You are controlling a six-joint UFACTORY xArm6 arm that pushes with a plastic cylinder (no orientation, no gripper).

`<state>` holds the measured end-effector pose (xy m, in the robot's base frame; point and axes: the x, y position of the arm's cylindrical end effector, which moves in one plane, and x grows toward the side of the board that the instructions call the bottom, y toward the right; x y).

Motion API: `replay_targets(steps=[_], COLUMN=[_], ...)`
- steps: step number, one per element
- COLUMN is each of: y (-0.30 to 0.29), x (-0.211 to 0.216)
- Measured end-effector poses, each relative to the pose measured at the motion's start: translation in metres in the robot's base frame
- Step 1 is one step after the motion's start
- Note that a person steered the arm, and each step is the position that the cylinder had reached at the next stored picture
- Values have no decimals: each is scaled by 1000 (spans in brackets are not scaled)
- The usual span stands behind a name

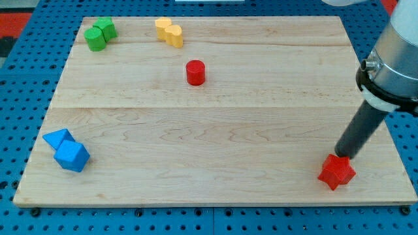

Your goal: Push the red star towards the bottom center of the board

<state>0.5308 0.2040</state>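
Note:
The red star (336, 172) lies near the board's bottom right corner. My tip (342, 156) touches or nearly touches the star's upper edge, just above and slightly right of its centre. The dark rod rises from there to the view's upper right.
A red cylinder (195, 72) stands upper centre. Two yellow blocks (169, 31) sit touching near the top. Two green blocks (100, 33) sit touching at the top left. A blue triangle (57, 138) and a blue cube (72, 156) touch at the bottom left. The wooden board (215, 130) lies on a blue pegboard.

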Motion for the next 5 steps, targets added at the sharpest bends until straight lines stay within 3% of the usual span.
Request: replay_targets(steps=[1,2,3,5], y=[12,93,101,65], x=[-42,37,66,68])
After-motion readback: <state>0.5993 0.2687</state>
